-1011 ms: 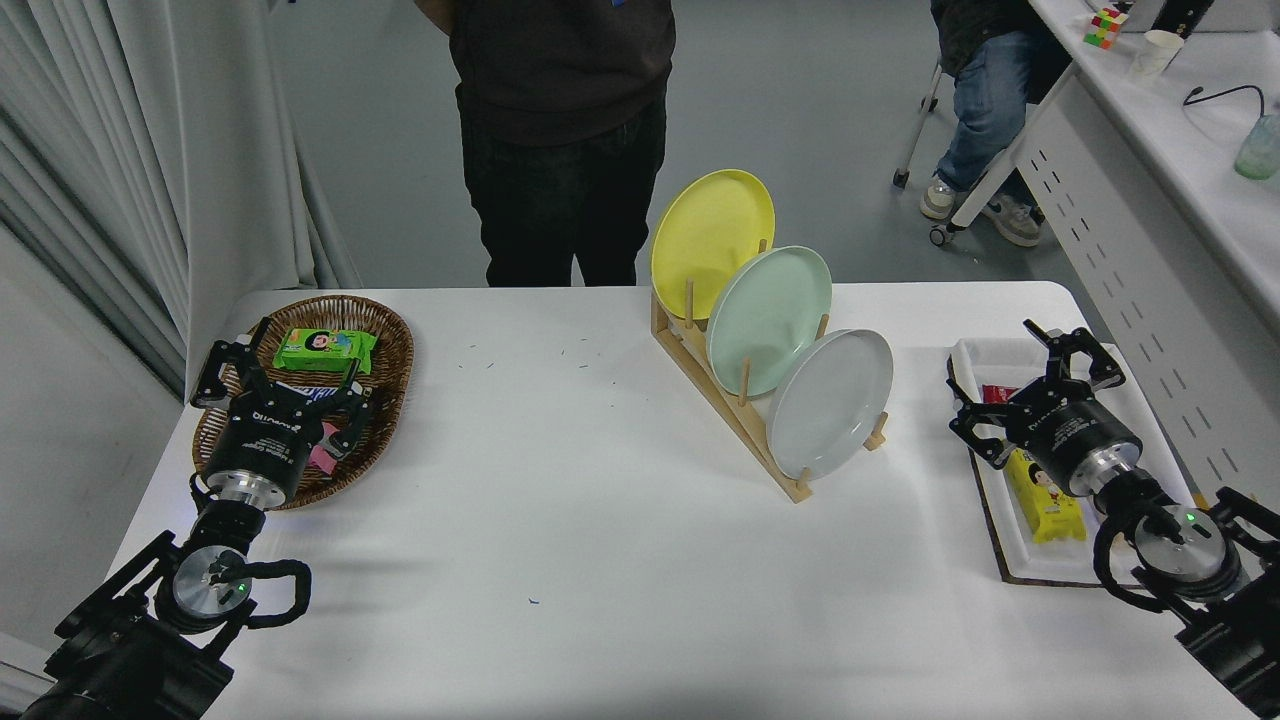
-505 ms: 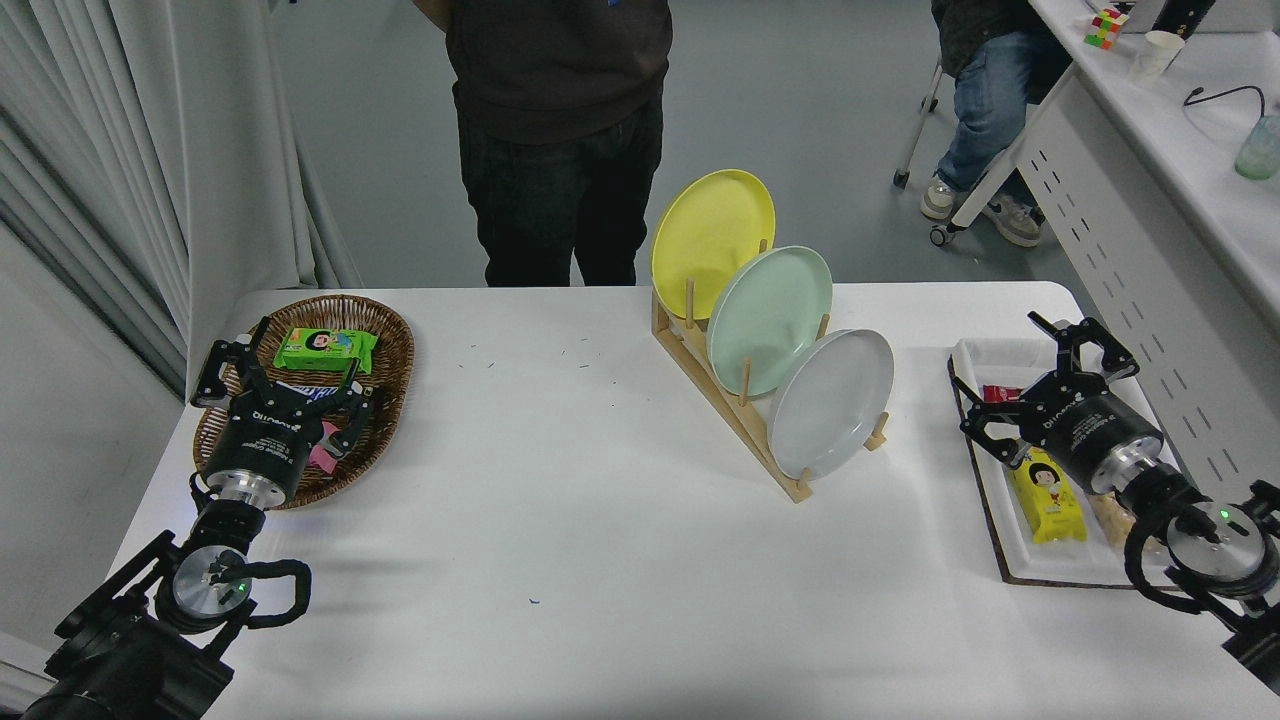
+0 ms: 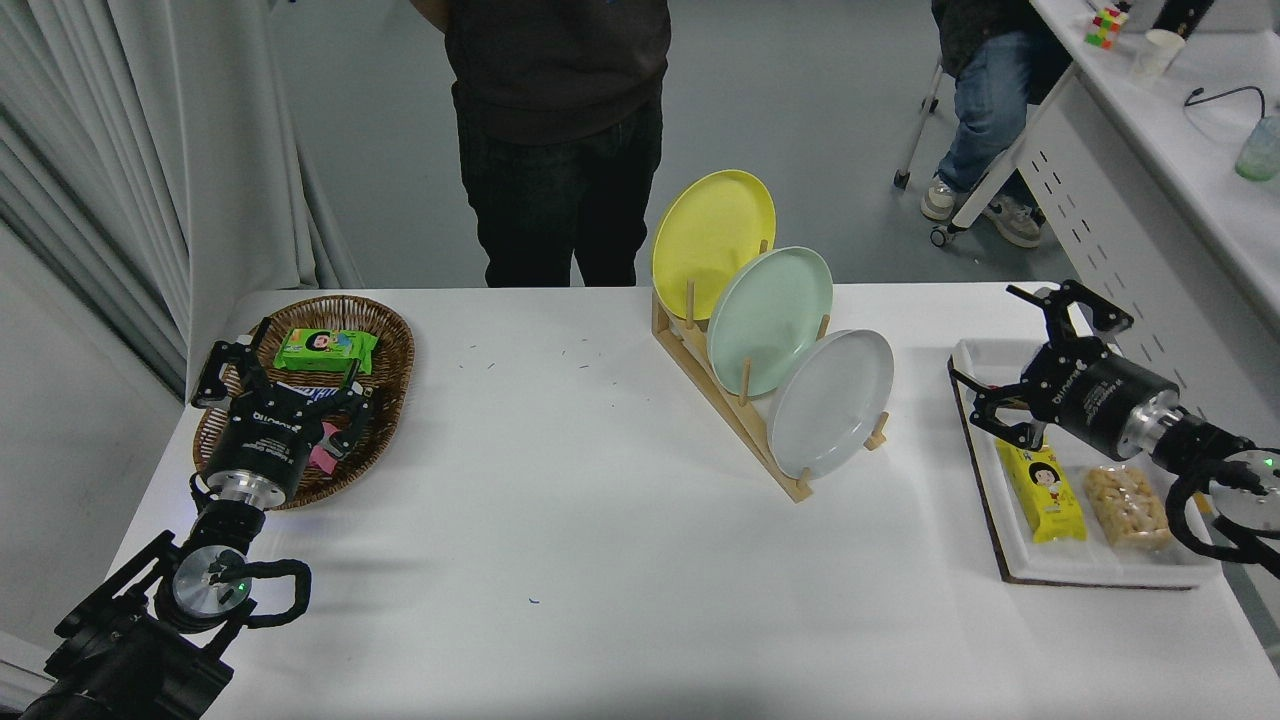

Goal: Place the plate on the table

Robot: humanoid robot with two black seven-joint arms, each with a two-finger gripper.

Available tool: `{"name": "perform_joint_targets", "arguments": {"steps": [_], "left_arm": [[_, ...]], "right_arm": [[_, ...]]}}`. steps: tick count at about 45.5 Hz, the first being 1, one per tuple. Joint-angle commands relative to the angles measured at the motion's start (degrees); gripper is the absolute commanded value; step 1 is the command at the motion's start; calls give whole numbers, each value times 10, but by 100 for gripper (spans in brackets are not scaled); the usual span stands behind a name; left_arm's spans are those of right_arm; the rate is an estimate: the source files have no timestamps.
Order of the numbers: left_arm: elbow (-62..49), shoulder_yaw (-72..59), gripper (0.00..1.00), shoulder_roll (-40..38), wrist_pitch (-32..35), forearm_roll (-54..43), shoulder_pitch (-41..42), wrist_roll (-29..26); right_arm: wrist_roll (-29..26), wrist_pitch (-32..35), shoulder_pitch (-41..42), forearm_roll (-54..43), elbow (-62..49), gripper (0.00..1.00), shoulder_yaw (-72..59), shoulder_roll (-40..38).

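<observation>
Currently, the round, glossy, pale grey plate is held upright in the wooden rack on the white tabletop. Well apart, over the white tray, the right end effector is spread wide, holding nothing. The left end effector is parked over the wicker basket, likewise spread.

You can see the plate is smooth and shiny, and it sits in a plain wood rack. Near the left edge of the matt white table, your basket is rough brown wicker.
</observation>
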Motion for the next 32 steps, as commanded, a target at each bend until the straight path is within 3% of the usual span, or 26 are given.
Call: {"name": "perform_joint_targets", "arguments": {"steps": [1, 13, 18, 28, 32], "left_arm": [[0, 0, 98, 0, 0, 0, 0, 0], [0, 0, 98, 0, 0, 1, 0, 0], [0, 0, 98, 0, 0, 0, 0, 0], [0, 0, 98, 0, 0, 0, 0, 0], [0, 0, 98, 0, 0, 0, 0, 0]], "right_arm": [[-49, -2, 35, -52, 24, 100, 1, -27], [-122, -3, 77, -58, 24, 99, -8, -24], [-123, -7, 112, -51, 23, 96, -67, -27], [-119, -60, 259, 31, 25, 95, -288, -24], [-119, -60, 263, 33, 24, 95, -291, -21]]}}
